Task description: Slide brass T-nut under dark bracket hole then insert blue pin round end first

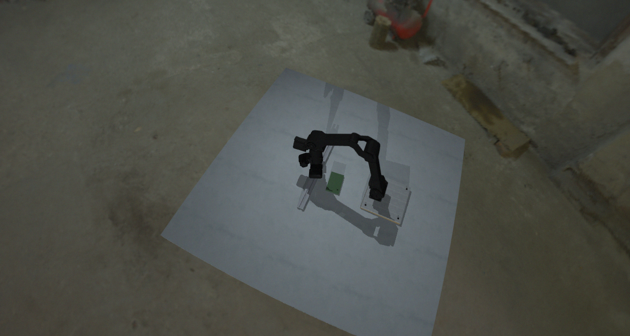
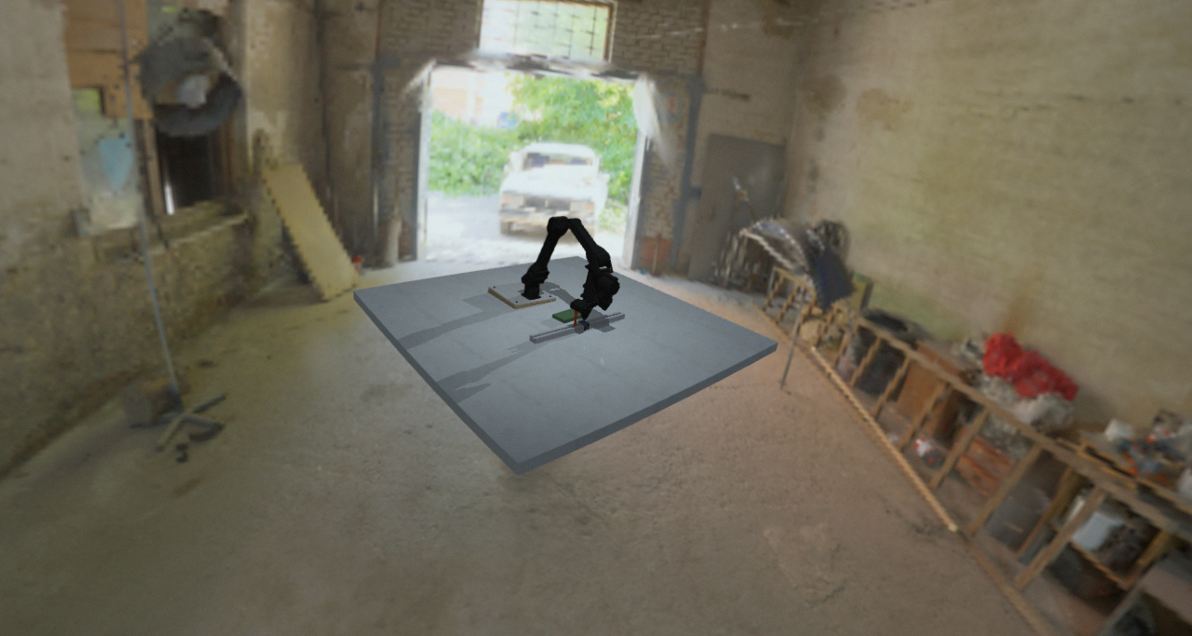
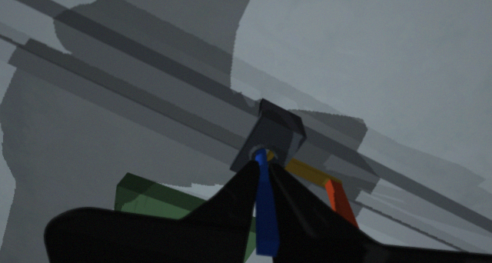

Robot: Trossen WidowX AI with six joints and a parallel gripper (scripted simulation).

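Blue against black: pinches the blue pin between the fingers, closed in on either side of the shaft. Shows the pin's lower end jutting past the fingertips, at the hole of the dark bracket; cannot tell whether inside the hole or just above. Leaves a sliver of brass visible through the hole, beside the pin. Reveals more of the brass T-nut along the slot of the aluminum rail, reaching out from under the bracket, with the orange handle sticking up from the outer end, near the fingers but not between them. Places the green tray on the worktop beside the rail, on the side of the arm's base plate.
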